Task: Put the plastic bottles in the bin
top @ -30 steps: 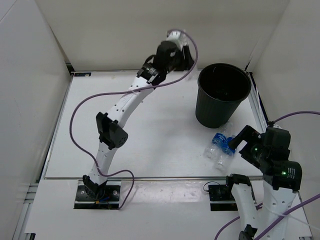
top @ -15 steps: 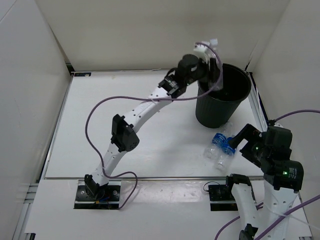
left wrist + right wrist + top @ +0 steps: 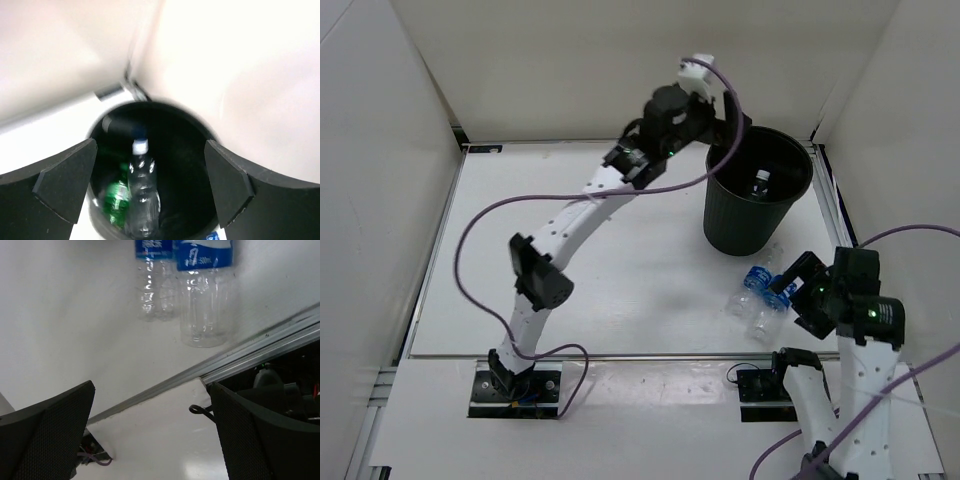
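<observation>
Clear bottle point(image 3: 141, 190) inside the black bin point(image 3: 186, 165) leans nearly upright, white cap uppermost.

Bin point(image 3: 186, 160) from above, clear bottle point(image 3: 141, 186) and green bottle point(image 3: 116, 198) inside, left gripper point(image 3: 149, 180) spread wide

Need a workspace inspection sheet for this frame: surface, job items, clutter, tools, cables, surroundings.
Surface: white table, no spills seen.
Job's things: black bin upright, far right; clear bottle and green bottle inside it; two blue-labelled bottles lying side by side on the table near the right arm.
Clutter: nothing seen.
Grippers: left tool open, empty, above the bin mouth; right tool open, empty, short of the blue-labelled bottles.
Cables: purple cable looped along the left arm, passing close to the bin rim; another at the right arm.
Surroundings: white walls; metal rail along the near table edge.
</observation>
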### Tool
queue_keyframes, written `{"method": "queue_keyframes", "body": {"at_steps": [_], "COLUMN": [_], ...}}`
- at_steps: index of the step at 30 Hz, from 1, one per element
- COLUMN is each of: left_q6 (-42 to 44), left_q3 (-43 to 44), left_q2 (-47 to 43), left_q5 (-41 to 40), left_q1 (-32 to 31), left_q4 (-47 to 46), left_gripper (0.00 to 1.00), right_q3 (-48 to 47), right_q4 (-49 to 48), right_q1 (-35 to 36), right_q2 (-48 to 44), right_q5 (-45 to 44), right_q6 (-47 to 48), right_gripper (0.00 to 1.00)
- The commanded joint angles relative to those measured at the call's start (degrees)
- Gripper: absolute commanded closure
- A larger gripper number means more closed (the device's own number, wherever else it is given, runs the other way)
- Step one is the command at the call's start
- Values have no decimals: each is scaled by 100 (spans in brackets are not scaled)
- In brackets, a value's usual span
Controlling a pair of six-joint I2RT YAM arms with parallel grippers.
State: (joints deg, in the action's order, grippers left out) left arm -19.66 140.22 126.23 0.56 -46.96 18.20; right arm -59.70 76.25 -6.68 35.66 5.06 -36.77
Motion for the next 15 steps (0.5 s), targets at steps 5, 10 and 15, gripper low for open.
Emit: {"method": "queue_keyframes", "body": {"at_steps": [5, 10, 15], "left_q6": [446, 262, 208], "left_q3": [-2719, -4879, -5619], "left_q2": [-3380, -4782, -5442], "left_q5": [-1125, -1830, -2226], "left_q1": [-6, 99, 213], "left_q4": [-106, 201, 860], "left_gripper": [0, 0, 0], "right_q3": [776, 846, 986], "right_q4": [-1092, -1569, -1841], "right_q1": [26, 26, -237], "right_q2": [1326, 2409, 3376], "right_q5": [-251, -575, -849], "right_q6": [-453, -453, -453], "right_gripper": [0, 0, 0]}}
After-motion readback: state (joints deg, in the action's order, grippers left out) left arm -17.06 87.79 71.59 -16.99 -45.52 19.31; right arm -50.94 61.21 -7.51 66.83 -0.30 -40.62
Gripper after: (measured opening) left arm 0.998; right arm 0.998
